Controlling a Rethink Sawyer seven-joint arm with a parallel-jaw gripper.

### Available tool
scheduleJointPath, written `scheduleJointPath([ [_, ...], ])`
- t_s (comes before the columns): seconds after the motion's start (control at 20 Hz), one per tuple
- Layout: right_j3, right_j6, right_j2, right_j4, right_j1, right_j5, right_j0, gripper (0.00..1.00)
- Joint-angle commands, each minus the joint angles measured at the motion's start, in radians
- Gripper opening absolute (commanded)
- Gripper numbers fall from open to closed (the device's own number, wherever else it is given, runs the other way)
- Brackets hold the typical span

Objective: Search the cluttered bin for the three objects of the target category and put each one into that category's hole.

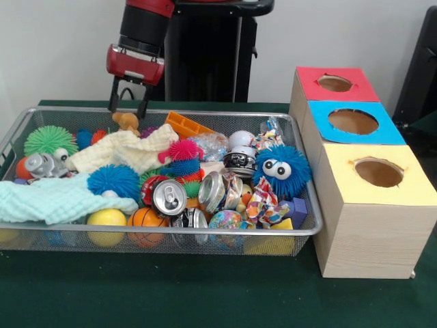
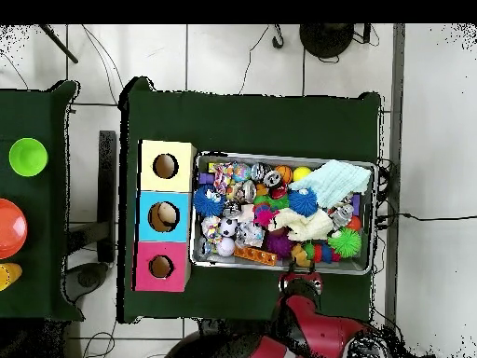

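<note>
Bin (image 1: 300,229) packed deep: cans, spiky balls, cloths, wrappers, all heaped on one another. Target category isn't stated, so can't say which three things count; if cans, three show near bin centre, one can (image 1: 168,196) end-on at about 6 o'clock of the heap, another can (image 1: 213,190) just beside it toward 3 o'clock, and a third can (image 1: 240,162) dark, up at 1 o'clock. Three holes stand outside the bin at 3 o'clock: red hole (image 1: 334,83), blue hole (image 1: 353,121), yellow hole (image 1: 379,172). Risks as I judge them: the cans lie tilted and half wedged under wrappers and the blue fuzzy ball (image 1: 283,169), so a grab could slip off the round metal or drag a neighbour up with it; the cream cloth (image 1: 121,151) and the pale blue cloth (image 1: 58,199) could snag on a finger and lift out a whole tangle; things buried deeper may be missed altogether; the mesh wall is close to the claw's present spot, so a straight drop could strike the rim. Claw (image 1: 128,106) hangs over the bin's far edge, about 11 o'clock of the heap, above a small brown toy (image 1: 125,121). Its two dark fingers stand apart, almost fully open, nothing between them, touching nothing. Overhead shows the arm's red body at the bin's 6 o'clock edge, fingers not separable there.
</note>
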Motion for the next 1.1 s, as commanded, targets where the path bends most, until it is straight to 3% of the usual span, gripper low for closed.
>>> scheduleJointPath([
  [0.05,-0.108,0.090,0.000,0.034,0.104,-0.024,-0.015,1.00],
  [0.7,-0.229,0.092,0.077,0.003,0.242,-0.057,-0.045,1.00],
  [1.1,-0.251,0.113,0.124,-0.055,0.252,-0.043,-0.052,1.00],
])
